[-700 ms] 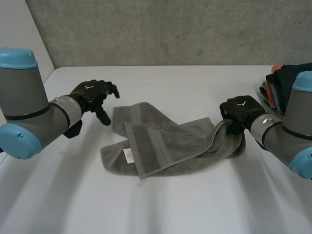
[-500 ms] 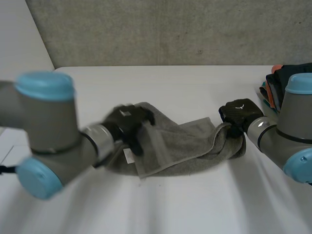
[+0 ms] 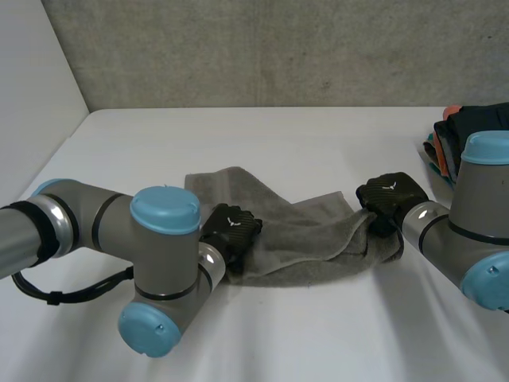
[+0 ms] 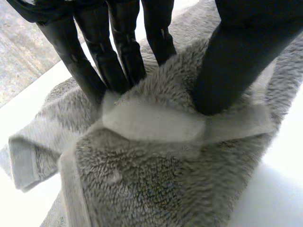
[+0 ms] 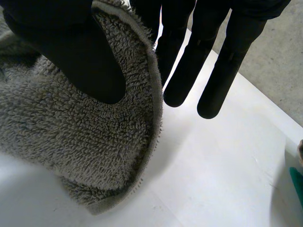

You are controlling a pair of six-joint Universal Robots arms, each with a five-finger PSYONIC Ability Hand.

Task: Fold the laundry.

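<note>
Left hand: fingers and thumb are pressed into the towel and pinch up a ridge of cloth at one end.

Right hand: the thumb rests on the towel's opposite end. The hem curls up between thumb and fingers, so the grip is judged closed on the cloth.

The towel lies crumpled on the counter between both hands. A pile of clothes sits beyond the right hand.

Step in hand: securing both ends. The next move calls for lifting the ends and drawing them apart to flatten the towel before folding.
</note>
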